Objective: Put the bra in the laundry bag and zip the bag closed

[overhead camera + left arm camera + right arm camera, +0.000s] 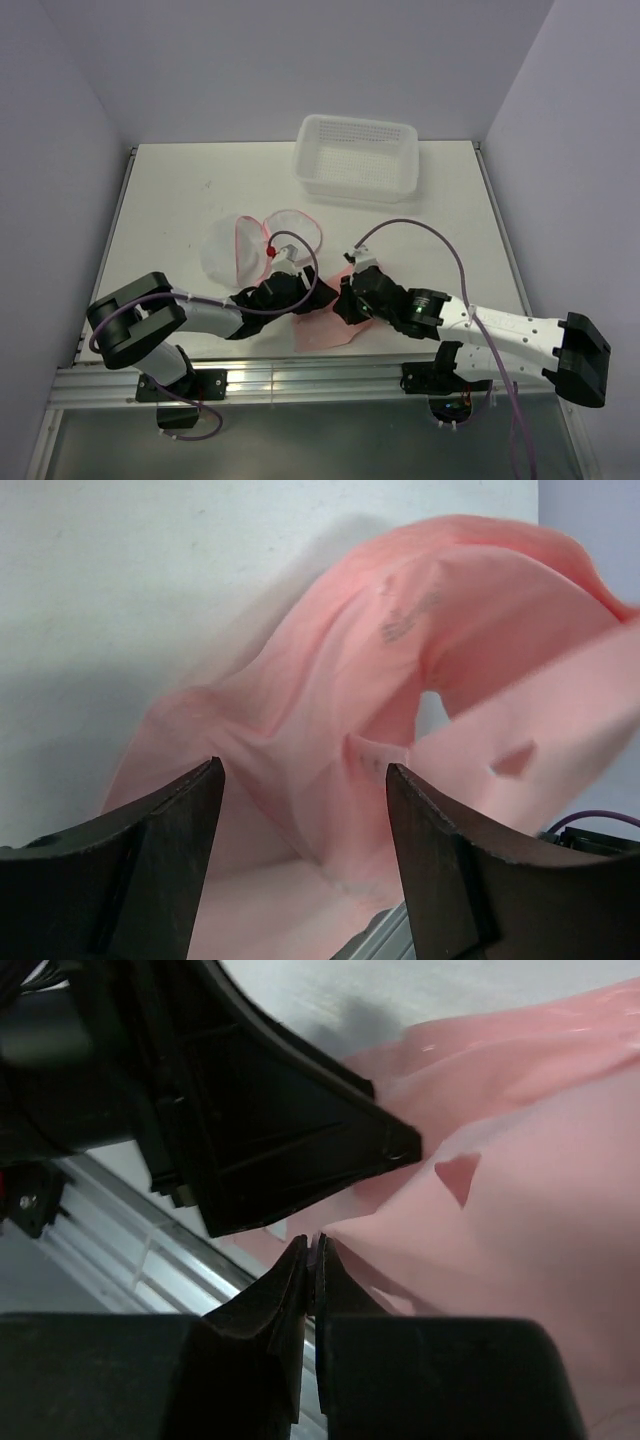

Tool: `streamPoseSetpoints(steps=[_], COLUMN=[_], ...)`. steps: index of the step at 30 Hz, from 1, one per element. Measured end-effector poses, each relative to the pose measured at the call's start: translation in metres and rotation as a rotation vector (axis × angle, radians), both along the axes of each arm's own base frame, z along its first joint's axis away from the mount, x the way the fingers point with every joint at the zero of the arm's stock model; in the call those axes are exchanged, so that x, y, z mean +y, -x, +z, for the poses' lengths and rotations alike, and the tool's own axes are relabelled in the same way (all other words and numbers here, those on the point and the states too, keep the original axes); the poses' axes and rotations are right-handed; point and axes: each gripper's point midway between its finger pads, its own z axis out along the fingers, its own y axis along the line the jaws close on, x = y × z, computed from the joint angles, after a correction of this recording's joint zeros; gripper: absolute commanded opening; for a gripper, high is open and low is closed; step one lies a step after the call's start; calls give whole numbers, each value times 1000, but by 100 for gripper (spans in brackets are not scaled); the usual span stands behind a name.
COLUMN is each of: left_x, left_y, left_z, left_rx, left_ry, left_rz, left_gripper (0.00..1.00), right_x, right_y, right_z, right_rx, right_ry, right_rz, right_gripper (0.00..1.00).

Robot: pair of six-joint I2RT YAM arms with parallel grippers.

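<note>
At the near edge of the bench (180, 200), between the two arms, the bra (322, 330) lies partly raised off the surface, just short of the aluminium rail (300, 380). The right tool (311, 1250) has its fingers pressed together with the fabric edge at their tips, and it appears to be pinching that edge. The left tool (305, 850) is spread wide, with pink cloth in front of the gap and nothing held. The garment is judged light, soft and floppy: it folds and drapes under its own weight, so one pinch point lets the rest hang and trail. Take hold at a seam, band or cup edge, not at a loose single layer, which may slip free. A second hold with the left tool would help keep the shape compact. The laundry bag (262, 245) lies open just behind the left tool, both dome halves spread flat and the pink zipper rim exposed. The two tools work close together, so clearance between them is tight. The white basket (358, 158) stands well apart at the far edge, and bare bench separates it from the bag.
</note>
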Motion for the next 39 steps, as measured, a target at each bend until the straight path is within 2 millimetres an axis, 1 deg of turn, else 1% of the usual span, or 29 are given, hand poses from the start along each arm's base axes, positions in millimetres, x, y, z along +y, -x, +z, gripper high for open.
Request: streamPoseSetpoints(steps=[2,4,5,8,11,15,18,20,23,24,25,26,27,29,31,32,33,35,36,38,39], left_x=[5,12,17,29,34,38,43,50,63,67,73,77,82,92,100,104,107,112,114,116,117], left_y=[3,8,10,15,16,19,21,24,27,27,27,28,28,27,25,24,23,21,20,18,17], left_z=[-5,-12,-14,-10,-5,-10,-14,-16,-10,-8,-4,-1,2,8,13,16,18,21,24,26,27], left_rx=[13,32,39,39,32,46,57,61,52,45,38,32,24,10,-8,-17,-26,-43,-50,-67,-75], left_ry=[4,4,8,26,42,43,39,40,58,66,76,84,92,101,99,95,89,61,49,19,4], left_rz=[7,17,25,44,51,62,68,80,109,120,135,149,163,193,221,233,244,257,262,267,266], left_gripper=[72,68,55,43,43,45,46,47,52,52,54,57,58,61,63,64,65,66,67,69,69], right_x=[10,17,19,22,28,50,63,67,70,71,71,72,72,73,74,74,74,77,80,83,84], right_y=[7,12,14,12,8,6,4,4,4,4,4,4,4,2,-1,-3,-9,-23,-31,-43,-47], right_z=[-5,-7,-7,-1,9,18,12,3,-6,-8,-10,-12,-15,-19,-22,-22,-21,-13,-7,6,14], right_rx=[16,16,15,-2,-18,-19,-9,6,19,22,24,27,31,38,43,42,44,41,35,11,-1], right_ry=[-1,-1,-4,-15,-41,-83,-81,-66,-51,-48,-45,-42,-38,-33,-29,-28,-30,-45,-53,-74,-90], right_rz=[22,38,44,32,29,68,88,96,102,102,102,102,100,92,83,78,65,44,35,21,21], right_gripper=[0,0,0,0,0,0,0,0,0,1,4,8,17,22,30,43,49,63,76,84,86])
